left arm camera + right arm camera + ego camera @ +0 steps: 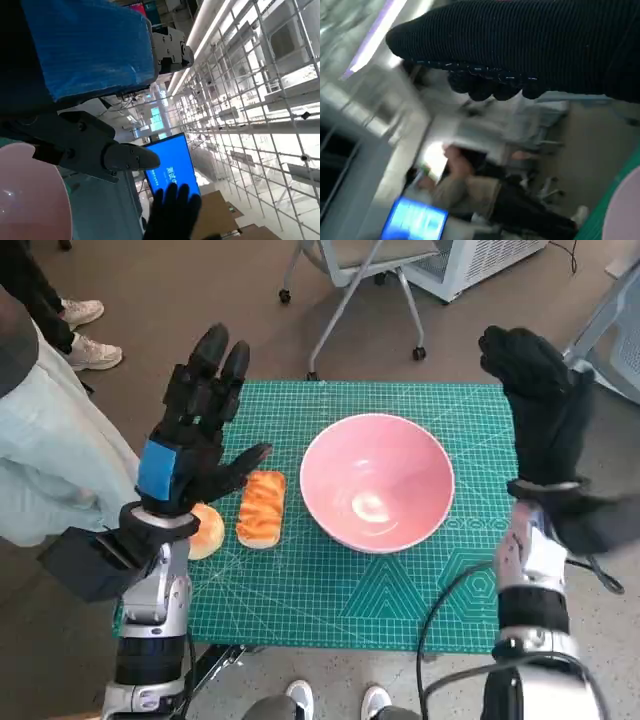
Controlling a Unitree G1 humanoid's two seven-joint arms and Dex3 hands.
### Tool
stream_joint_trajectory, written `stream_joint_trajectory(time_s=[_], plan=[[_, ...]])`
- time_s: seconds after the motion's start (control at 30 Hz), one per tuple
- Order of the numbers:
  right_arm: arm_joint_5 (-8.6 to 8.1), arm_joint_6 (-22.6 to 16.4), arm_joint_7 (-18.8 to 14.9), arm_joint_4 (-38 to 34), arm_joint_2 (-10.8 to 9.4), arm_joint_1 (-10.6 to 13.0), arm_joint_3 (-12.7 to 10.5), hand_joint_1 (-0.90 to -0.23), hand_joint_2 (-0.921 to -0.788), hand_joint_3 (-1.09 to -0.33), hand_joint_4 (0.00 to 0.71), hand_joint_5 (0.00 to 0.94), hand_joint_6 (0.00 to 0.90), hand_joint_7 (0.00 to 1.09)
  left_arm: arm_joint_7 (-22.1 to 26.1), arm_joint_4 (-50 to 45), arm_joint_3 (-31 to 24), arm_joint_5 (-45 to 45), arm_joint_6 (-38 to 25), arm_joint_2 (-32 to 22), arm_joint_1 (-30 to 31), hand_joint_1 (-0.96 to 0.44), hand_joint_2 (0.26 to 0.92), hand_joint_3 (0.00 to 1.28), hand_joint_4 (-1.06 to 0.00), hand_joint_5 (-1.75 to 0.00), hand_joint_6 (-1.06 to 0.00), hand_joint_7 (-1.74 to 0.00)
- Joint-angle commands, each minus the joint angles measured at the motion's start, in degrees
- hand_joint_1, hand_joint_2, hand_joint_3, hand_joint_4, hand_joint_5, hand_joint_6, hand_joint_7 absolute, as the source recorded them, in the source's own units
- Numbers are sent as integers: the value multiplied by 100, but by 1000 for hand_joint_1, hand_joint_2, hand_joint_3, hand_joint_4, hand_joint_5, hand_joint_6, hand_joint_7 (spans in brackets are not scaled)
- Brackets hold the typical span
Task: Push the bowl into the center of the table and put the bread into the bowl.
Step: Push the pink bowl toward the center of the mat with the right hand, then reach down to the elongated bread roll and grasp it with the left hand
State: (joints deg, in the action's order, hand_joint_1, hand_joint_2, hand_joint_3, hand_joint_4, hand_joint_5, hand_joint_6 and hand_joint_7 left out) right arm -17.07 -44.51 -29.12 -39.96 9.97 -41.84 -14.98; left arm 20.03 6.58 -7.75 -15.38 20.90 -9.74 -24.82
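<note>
Both forearms are raised off the green surface (400, 610). At the left of the head view, the left hand (195, 435) is lifted, its fingers (222, 360) spread and holding nothing. At the right edge, the right hand (535, 400) looks loosely open, though blurred. The pink bowl (377, 480) sits near the centre; the bread (262, 507) lies just left of it, beside a round bun (205, 530).

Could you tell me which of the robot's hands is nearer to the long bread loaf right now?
Left. The left hand is raised just beside the bread loaf; the right hand is raised beyond the pink bowl, across the table.
</note>
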Motion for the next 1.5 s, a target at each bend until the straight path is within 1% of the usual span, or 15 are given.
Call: stream_joint_trajectory(time_s=[0.03, 0.2, 0.4, 0.5, 0.63, 0.83, 0.97, 1.0, 1.03, 1.07, 1.1, 1.23, 1.33, 1.5], plan=[[-153, 136, -224, 752, -61, 446, 259, -658, -921, -837, 165, 13, 186, 226, -95, -265, 22, 241, -99, -161, -45, -271, 921, 204, -89, -1, 0, -302], [-262, 393, -243, 1177, -62, 633, 391, -650, -921, -830, 171, 13, 189, 240, -108, -491, 2, 430, -272, -399, -16, -303, 921, 195, -81, 0, 1, -294], [-378, 636, -228, 1525, -111, 783, 507, -669, -921, -804, 184, 4, 139, 347, -154, -900, -23, 638, -705, -703, 69, -323, 921, 176, -87, -3, 1, -290], [-389, 718, -217, 1609, -123, 814, 532, -677, -921, -792, 189, 3, 103, 415, -211, -1142, -26, 776, -949, -835, 138, -329, 921, 161, -96, -7, -2, -294], [-384, 798, -200, 1686, -138, 840, 545, -680, -921, -784, 194, 4, 92, 442, -415, -1649, -28, 1055, -1569, -990, 281, -338, 921, 145, -119, -16, -16, -307], [-393, 867, -211, 1712, -145, 840, 545, -687, -921, -774, 199, 5, 87, 469, -803, -2670, 71, 1619, -3006, -1085, 540, -375, 921, 114, -170, -31, -78, -343], [-392, 882, -211, 1723, -147, 843, 541, -689, -921, -772, 201, 5, 83, 480, -846, -2891, 94, 1701, -3346, -1071, 558, -382, 921, 105, -185, -33, -96, -350], [-381, 870, -208, 1702, -153, 843, 540, -690, -921, -772, 201, 5, 82, 481, -1023, -3235, 278, 2201, -3909, -1076, 616, -383, 921, 105, -186, -32, -97, -350], [-371, 857, -203, 1677, -160, 844, 538, -690, -921, -772, 201, 5, 81, 483, -1175, -3518, 487, 2745, -4412, -1103, 659, -400, 921, 89, -214, -35, -133, -341], [-363, 848, -198, 1659, -166, 843, 537, -691, -921, -772, 200, 5, 79, 486, -1277, -3719, 638, 3134, -4780, -1121, 683, -418, 921, 74, -247, -32, -175, -311], [-357, 840, -194, 1636, -172, 841, 533, -691, -921, -772, 200, 5, 79, 487, -1323, -3858, 807, 3524, -5085, -1153, 685, -425, 921, 68, -258, -31, -190, -300], [-353, 821, -186, 1585, -169, 829, 510, -692, -921, -769, 201, 5, 76, 494, -1212, -3944, 1273, 4351, -5601, -1251, 616, -490, 919, 26, -356, -38, -299, -228], [-351, 813, -181, 1561, -157, 822, 494, -692, -921, -767, 202, 5, 74, 497, -1118, -3889, 1562, 4724, -5878, -1206, 563, -513, 916, 15, -392, -46, -332, -213], [-352, 793, -182, 1515, -149, 812, 468, -689, -921, -764, 201, 3, 69, 501, -966, -3681, 1975, 5249, -6260, -1152, 469, -543, 915, 6, -491, -83, -386, -203]])
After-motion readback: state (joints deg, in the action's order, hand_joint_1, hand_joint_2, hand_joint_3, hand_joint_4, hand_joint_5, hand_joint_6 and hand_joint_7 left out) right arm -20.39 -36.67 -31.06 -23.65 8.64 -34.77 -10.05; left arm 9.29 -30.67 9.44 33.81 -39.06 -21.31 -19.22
